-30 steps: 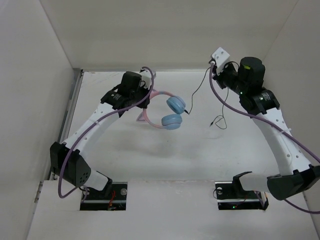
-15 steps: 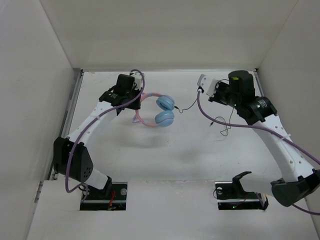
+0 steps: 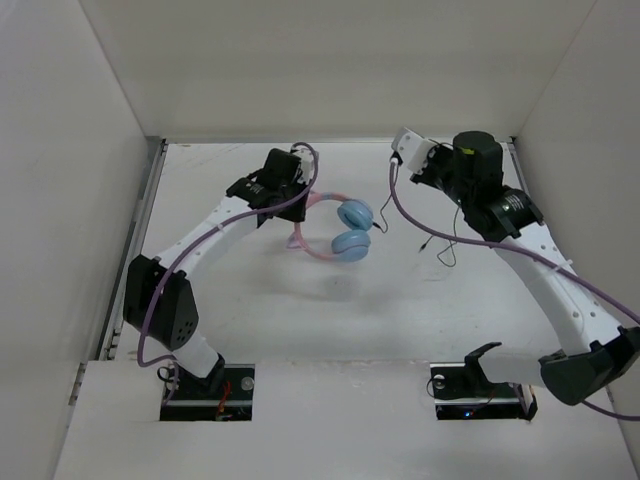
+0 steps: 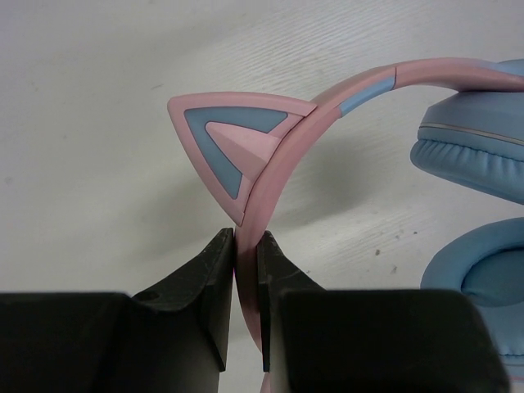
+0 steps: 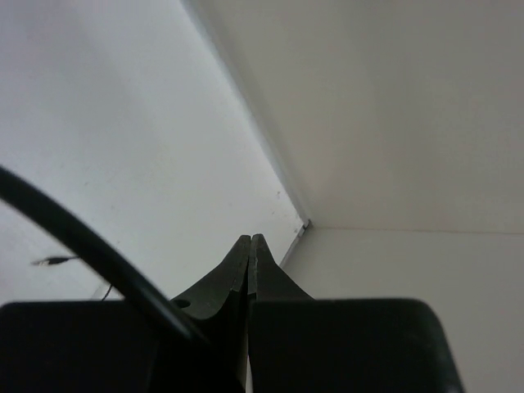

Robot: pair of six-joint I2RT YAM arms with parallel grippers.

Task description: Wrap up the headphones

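headphones [image 3: 335, 225]: lifted off the table, mid-rear, a bit left of centre. Pink band [image 4: 344, 90] w/ cat ear [image 4: 229, 139], two blue cups [image 3: 352, 228] stacked close together.
cable [image 3: 395, 190]: thin black, runs from the cups up-right toward the R gripper; another length hangs below the R arm and ends in a plug [image 3: 424, 243] near the table. Not wound round anything yet, as far as I can see.
L gripper [image 4: 246, 286]: clenched on the band, just under the cat ear; jaws pinch it from both sides. Carries the whole set.
R gripper [image 5: 250, 250]: jaws pressed tight together, held high near the back wall. Cable seems to lead to it in the top view, but the wrist view shows nothing thin between the tips, so can't tell if it's pinched there.
R wrist view: dark headphone cable [image 5: 90, 254], close to the lens, crosses the foreground; plug seen small at left edge.
step: looks like early wrap, L holds the set as anchor, R draws cable out taut-ish.
next: prob. needs R to carry the cable around the band/cups while L keeps the set steady or turns it; slack tail must follow w/o snagging.
table [image 3: 250, 290]: white, walled.
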